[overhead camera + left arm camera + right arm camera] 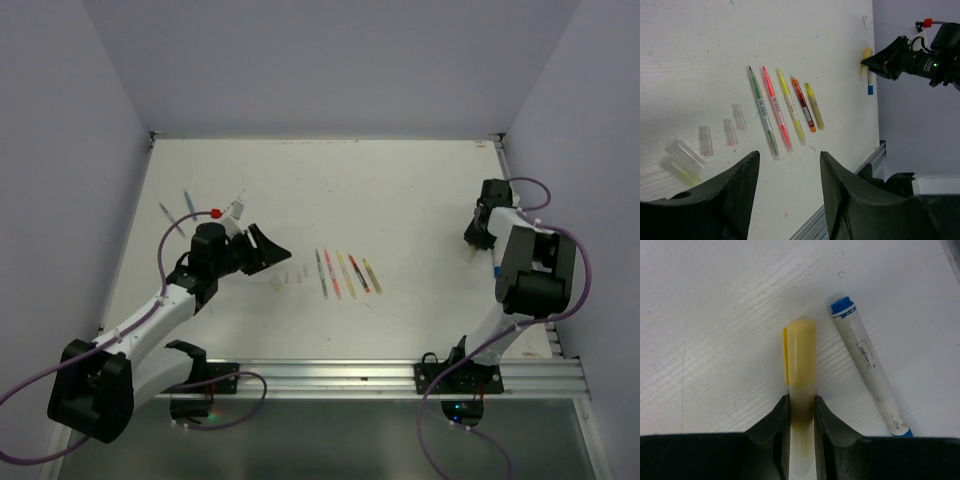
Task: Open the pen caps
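Right wrist, yellow cap [802, 352] jutting beyond right fingers [767, 432] pinching its pen [801, 412], left fingers [740, 195] spread.

Centre: five pens [785, 112] lie side by side, slim gaps between.
Left of the row: loose caps [705, 141], scattered.
Left gripper [787, 192]: jaws spread wide above bare table [700, 60] near the row.
Right edge: right gripper [801, 422] clamps a yellow-capped pen [802, 355]; a blue-capped pen [867, 365] lies just beside it.
Between row and right gripper: bare table, open passage.
Far left: stray pens [188, 204].
Near edge: rail [370, 372].
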Robot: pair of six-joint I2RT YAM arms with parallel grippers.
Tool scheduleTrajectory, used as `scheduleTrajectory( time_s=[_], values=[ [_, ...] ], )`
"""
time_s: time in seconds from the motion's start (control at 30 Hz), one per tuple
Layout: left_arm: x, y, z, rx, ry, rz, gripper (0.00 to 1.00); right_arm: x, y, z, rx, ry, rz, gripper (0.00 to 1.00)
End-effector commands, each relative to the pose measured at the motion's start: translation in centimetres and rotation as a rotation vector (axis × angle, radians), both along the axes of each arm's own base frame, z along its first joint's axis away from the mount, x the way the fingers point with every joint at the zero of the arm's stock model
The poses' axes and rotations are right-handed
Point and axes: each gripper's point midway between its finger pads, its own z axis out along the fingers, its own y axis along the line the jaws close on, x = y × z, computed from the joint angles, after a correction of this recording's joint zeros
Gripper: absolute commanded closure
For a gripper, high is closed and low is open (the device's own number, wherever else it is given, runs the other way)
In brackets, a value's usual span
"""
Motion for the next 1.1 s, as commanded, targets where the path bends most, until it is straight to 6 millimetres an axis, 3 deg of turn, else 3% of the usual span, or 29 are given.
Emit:
scheduleTrajectory(
  time_s=[0.0, 0.23, 0.33, 0.4, 0.57, 0.6, 0.77, 0.87, 1.07],
  values=[
    [-0.2, -0.4, 0.9, -0.022, -0.042, -0.021, 0.45, 0.6, 2.8, -0.3, 0.045, -0.005, 0.095, 1.00],
    [0.3, -0.2, 1.6, -0.036, -0.060, 0.006, 0.45, 4.0, 8.9, 4.1, -0.005, -0.142, 0.343, 1.00],
    [0.8, -0.2, 2.1, -0.049, -0.064, 0.031, 0.45, 4.6, 15.0, 6.2, 0.069, -0.221, 0.516, 1.00],
    [1.1, -0.3, 2.3, -0.060, -0.049, 0.045, 0.45, 4.3, 17.5, 7.9, 0.102, -0.267, 0.589, 1.00],
    [2.1, -1.0, 3.1, -0.092, -0.035, 0.042, 0.43, 1.4, 25.0, 10.2, 0.312, -0.348, 0.830, 1.00],
    [2.2, -1.4, 3.4, -0.113, -0.033, 0.027, 0.43, 0.5, 27.6, 11.0, 0.427, -0.373, 0.918, 1.00],
    [2.9, -2.2, 4.5, -0.173, -0.033, 0.019, 0.41, -3.7, 36.0, 11.6, 0.605, -0.342, 1.176, 1.00],
    [3.8, -2.4, 4.3, -0.170, 0.011, 0.035, 0.39, -5.7, 39.2, 11.5, 0.631, -0.339, 1.248, 1.00],
    [4.8, -3.6, 4.5, -0.195, 0.062, 0.022, 0.36, -7.8, 43.2, 11.5, 0.617, -0.345, 1.324, 1.00]
  ],
)
